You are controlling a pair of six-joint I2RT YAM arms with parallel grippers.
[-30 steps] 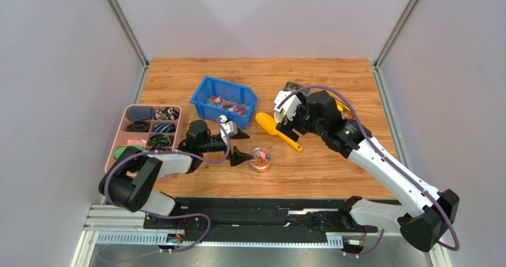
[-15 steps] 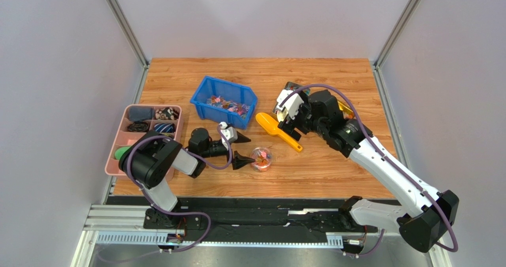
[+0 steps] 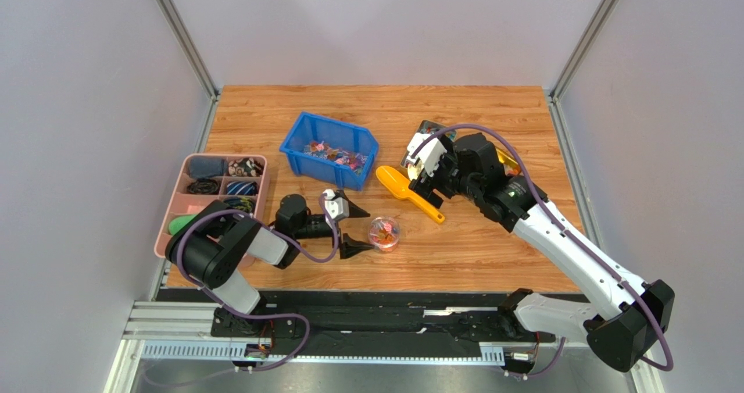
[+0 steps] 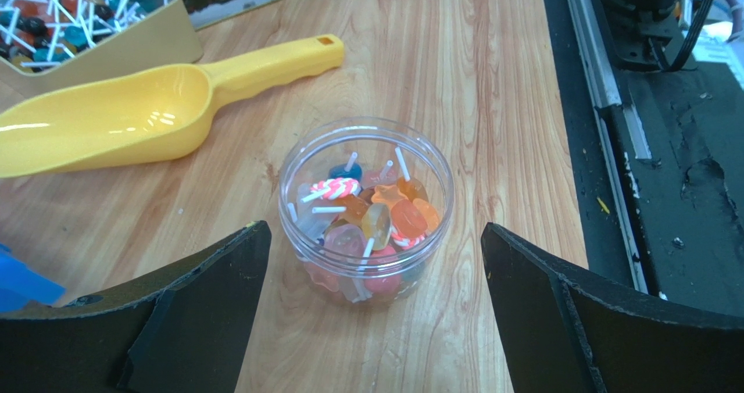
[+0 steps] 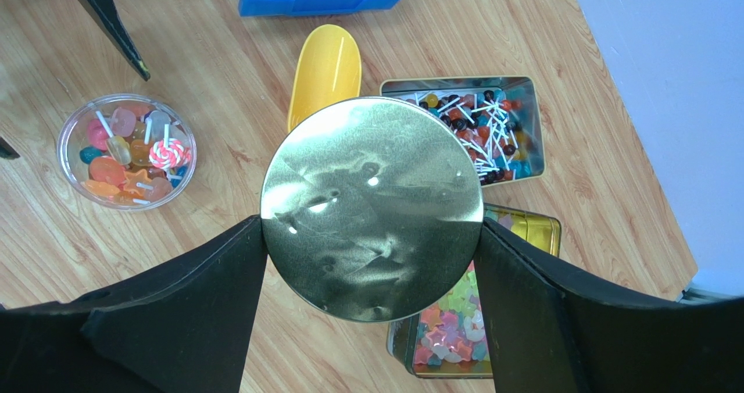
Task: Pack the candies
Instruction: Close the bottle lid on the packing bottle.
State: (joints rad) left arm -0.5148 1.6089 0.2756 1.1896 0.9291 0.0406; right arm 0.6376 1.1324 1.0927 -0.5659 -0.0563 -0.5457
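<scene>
A small clear round jar [image 3: 382,233] [image 4: 365,210] [image 5: 127,151] stands on the wooden table, holding mixed candies and tiny lollipops. My left gripper [image 3: 354,229] [image 4: 371,266] is open, its two black fingers spread wide on either side just short of the jar and touching nothing. More wrapped candies [image 3: 336,156] lie in a blue bin [image 3: 299,137]. My right gripper [image 3: 423,171] [image 5: 371,236] hovers above the table at the right, shut on a round shiny metal lid [image 5: 371,208] held flat between its fingers. A yellow scoop [image 3: 409,192] [image 4: 148,105] [image 5: 325,70] lies empty between the bin and the jar.
A tin of lollipops [image 5: 471,127] [image 4: 87,27] and a gold tin of star-shaped sweets [image 5: 454,323] sit under the right arm. At the left edge stands a pink divided tray [image 3: 172,212] with dark coiled bands. The table's near edge and the arm rail lie just in front of the jar.
The left arm has swung its elbow back toward the near left, and its open gripper has shifted slightly nearer, still facing the jar. The right arm and lid have not moved.
</scene>
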